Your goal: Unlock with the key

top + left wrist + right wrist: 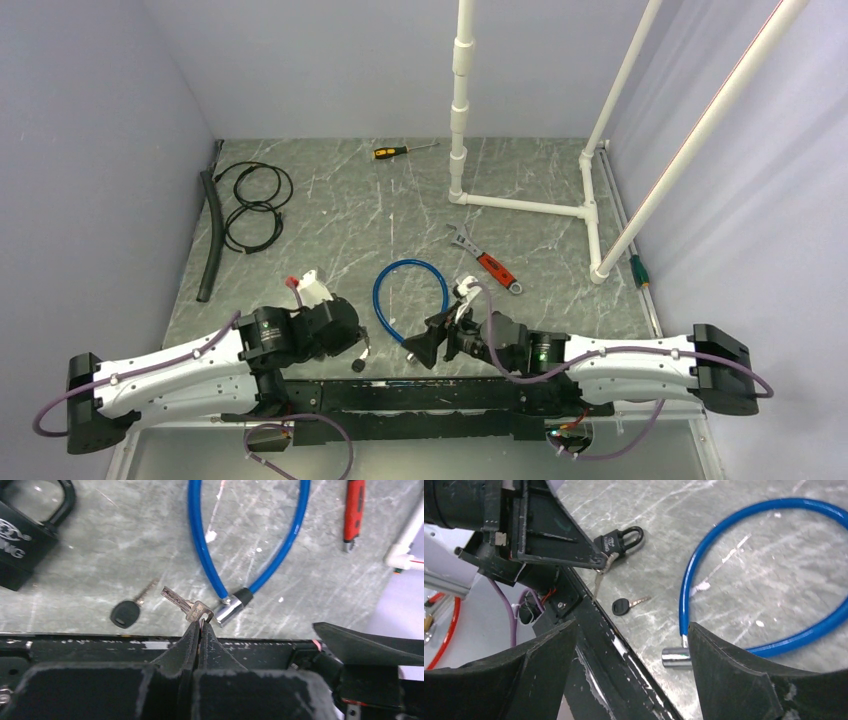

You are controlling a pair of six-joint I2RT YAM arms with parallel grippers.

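My left gripper is shut on the head of a silver key and holds it above the table; the blade points away from the fingers. In the right wrist view the key hangs from that gripper. A black padlock lies to its left. A second key with a black head lies on the table. A blue cable lock ends in a silver cylinder. My right gripper is open and empty, well above that cylinder, near the table's front edge.
A red adjustable wrench lies right of the blue cable. A white PVC frame stands at the back right. Black cords and a black hose lie at the left. A yellow-handled screwdriver lies at the back.
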